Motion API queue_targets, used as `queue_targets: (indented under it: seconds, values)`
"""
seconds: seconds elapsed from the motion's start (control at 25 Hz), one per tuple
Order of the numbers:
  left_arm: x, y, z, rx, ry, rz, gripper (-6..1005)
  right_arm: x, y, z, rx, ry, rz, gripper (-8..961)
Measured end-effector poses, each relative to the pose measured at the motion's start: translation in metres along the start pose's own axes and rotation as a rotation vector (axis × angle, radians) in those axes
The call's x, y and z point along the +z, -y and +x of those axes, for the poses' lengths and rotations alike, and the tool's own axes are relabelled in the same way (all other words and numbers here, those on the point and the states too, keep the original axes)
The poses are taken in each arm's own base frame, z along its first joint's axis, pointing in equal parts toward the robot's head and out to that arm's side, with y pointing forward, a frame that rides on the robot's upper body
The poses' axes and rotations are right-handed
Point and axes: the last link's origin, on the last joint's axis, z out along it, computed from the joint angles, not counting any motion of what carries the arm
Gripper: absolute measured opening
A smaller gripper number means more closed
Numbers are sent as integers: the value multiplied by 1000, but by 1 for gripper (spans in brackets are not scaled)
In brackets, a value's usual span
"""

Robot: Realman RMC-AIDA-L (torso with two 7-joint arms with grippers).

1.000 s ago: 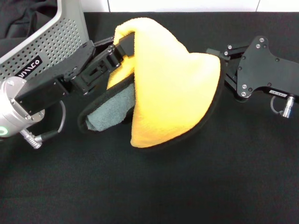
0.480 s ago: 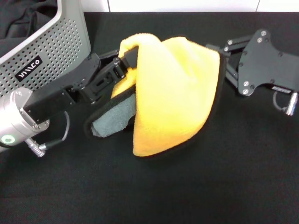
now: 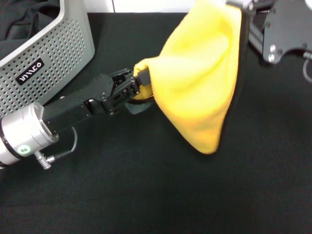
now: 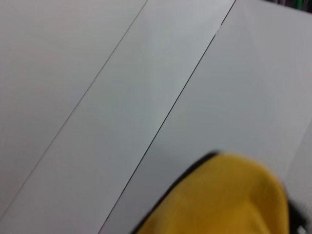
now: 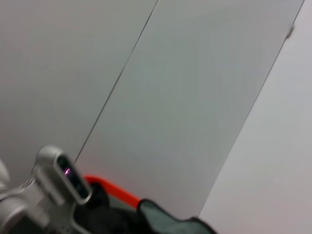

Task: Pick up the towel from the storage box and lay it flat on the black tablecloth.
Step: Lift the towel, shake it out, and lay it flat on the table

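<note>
Surface: black tablecloth [image 3: 146,185] fills pretty much the whole head view, with a strip of white wall along the far edge.
Towel: the towel [image 3: 204,83] is up off the cloth, stretched between both arms, yellow side facing the camera, black trim running down its right edge, bottom corner hanging free. A bit of the grey-green side peeks out near the left gripper.
Left gripper: left gripper [image 3: 140,83] sits low over the tablecloth, starting to open at the towel's left corner.
Right gripper: right gripper [image 3: 239,5] is way up at the top edge of the head view, at the towel's upper right corner, its fingers shut on it.
Box: the box [image 3: 48,53] sits at the far left, perforated wall and black label showing, dark cloth inside it.
Wrist views: mostly white wall panels; the left wrist view catches the yellow towel [image 4: 224,195].
Change: half a second ago the towel drooped in a folded bundle between the arms; now the right arm has gone much higher and the towel is pulled out far more.
</note>
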Motion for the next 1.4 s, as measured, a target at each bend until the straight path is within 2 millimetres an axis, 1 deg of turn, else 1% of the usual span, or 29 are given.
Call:
queue_targets:
  seconds: [0.28,0.48,0.56,0.68,0.84,1.04,1.2,1.32,1.4]
  values:
    - [4,10,-8,6,41,67,264,11,20,-33,-81,-21,39,10]
    - [3,10,-9,8,43,73,324,20,35,-55,-133,-51,107,10]
    - [4,8,-10,15,47,60,414,23,39,-61,-148,-62,133,10]
    - [11,2,-13,31,63,6,550,28,44,-65,-160,-81,172,10]
    - [21,-7,-14,68,67,-66,564,43,47,-63,-186,-124,237,10]
    - [30,-17,-6,117,13,-154,566,66,44,-62,-257,-187,329,10]
    - [33,-26,0,144,-34,-217,567,75,44,-64,-297,-210,395,10]
    - [35,-28,2,198,-77,-219,568,80,45,-67,-301,-205,430,10]
    - [34,-25,1,268,-113,-182,569,85,44,-70,-292,-194,438,10]
